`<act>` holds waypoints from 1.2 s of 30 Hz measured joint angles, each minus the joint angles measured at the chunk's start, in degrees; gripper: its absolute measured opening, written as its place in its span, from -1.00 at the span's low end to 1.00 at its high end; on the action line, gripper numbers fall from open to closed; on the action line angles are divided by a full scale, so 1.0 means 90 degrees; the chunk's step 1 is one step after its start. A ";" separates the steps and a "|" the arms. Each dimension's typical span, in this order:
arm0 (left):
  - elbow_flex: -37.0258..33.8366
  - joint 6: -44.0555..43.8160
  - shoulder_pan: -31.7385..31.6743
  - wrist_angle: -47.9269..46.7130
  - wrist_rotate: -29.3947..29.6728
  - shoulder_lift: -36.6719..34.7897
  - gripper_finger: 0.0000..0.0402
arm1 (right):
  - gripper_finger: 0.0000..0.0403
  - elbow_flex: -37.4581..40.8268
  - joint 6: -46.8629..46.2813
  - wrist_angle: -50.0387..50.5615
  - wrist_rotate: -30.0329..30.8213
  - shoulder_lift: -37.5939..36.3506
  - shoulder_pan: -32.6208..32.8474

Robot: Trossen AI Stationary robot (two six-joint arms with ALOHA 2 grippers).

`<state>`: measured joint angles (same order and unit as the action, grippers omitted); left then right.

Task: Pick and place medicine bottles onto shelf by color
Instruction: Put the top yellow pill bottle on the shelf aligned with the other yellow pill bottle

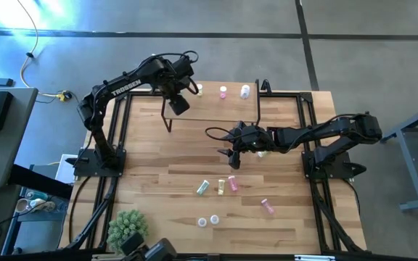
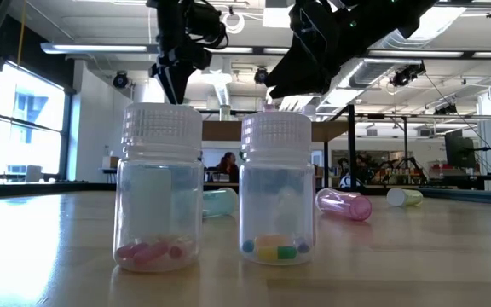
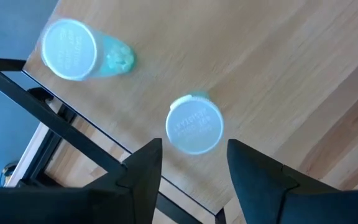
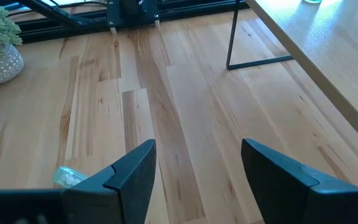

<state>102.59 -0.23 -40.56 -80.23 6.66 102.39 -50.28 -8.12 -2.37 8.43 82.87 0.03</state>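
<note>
plant ball (image 1: 128, 228) at table (image 1: 158, 174) corner, apart from scattered bottles (image 1: 203, 188).

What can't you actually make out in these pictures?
- High view: the left end effector covers part of the shelf, so any bottle beneath it is hidden.
- Low view: two standing bottles close to the camera block much of the table behind them.
- Right wrist view: a lying bottle is partly hidden behind the right end effector's finger; its colour is unclear.
</note>
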 joint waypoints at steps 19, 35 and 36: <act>0.0000 0.0283 -0.0002 -0.0839 0.0719 -0.0081 -0.14 | 0.13 0.0000 0.0000 0.0000 0.0000 0.0000 0.0001; 0.0000 0.0289 0.0362 0.0446 0.0396 -0.1204 -0.14 | 0.13 0.0000 0.0063 0.0186 0.0000 -0.0021 0.0000; 0.0002 0.0257 0.0429 0.0650 0.0316 -0.1253 -0.14 | 0.13 0.0000 0.0061 0.0239 0.0000 -0.0045 0.0005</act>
<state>102.61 2.08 -36.70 -74.38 9.50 91.11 -50.28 -7.57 -0.22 8.43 82.47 0.07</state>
